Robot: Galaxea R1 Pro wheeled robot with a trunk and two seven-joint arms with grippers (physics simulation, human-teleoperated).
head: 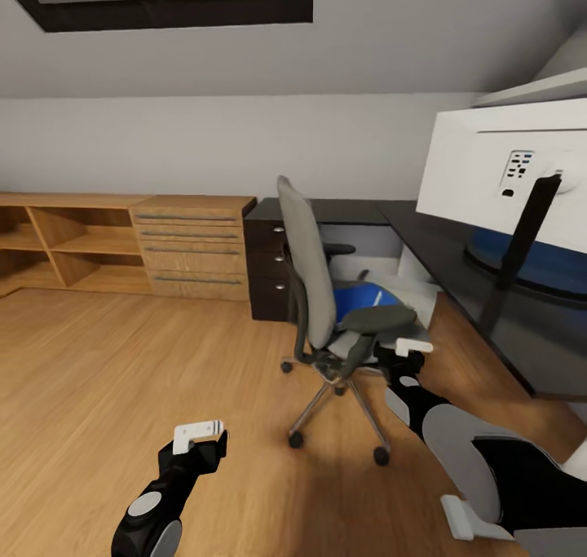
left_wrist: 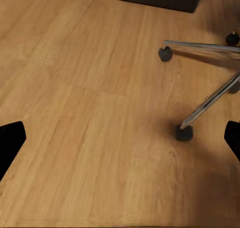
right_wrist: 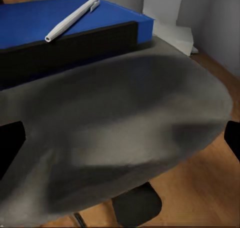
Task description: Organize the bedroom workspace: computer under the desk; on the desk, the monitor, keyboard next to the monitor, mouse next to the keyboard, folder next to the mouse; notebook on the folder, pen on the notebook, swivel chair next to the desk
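1. On the seat of the swivel chair (head: 326,296), well short of the desk (head: 456,247), lies the folder (right_wrist: 55,18), flat, with the pen (right_wrist: 70,19) resting diagonally across its top
2. Beyond the near armrest (right_wrist: 125,123), on the grey seat cushion that bulks large in the right wrist view, the folder shows a bright blue face and a dark band along the edge facing the camera; in the head view it is a blue patch tucked between the chair back and that armrest
3. My judgement is that the folder will handle as a light, stiff, thin slab with a smooth cover, so a pinch across the exposed dark edge, where it overhangs or can be slid toward the seat rim, looks the best hold
4. Loose and round, the pen is likely to roll off if the folder is tilted; taking the pen first, gripped across its middle, seems the safer order
5. The chair itself sits on casters and a chrome base (left_wrist: 210,88), so I would expect it to roll or turn under any sideways push
6. Near the armrest hangs the right gripper (head: 412,349), its dark fingertips (right_wrist: 10,148) at both margins of its wrist view, spread wide and holding nothing
7. Low over the wooden floor (left_wrist: 90,118) the left gripper (head: 200,433) is likewise spread wide and empty
8. On the desk the monitor (head: 505,165) stands with its white back toward the camera
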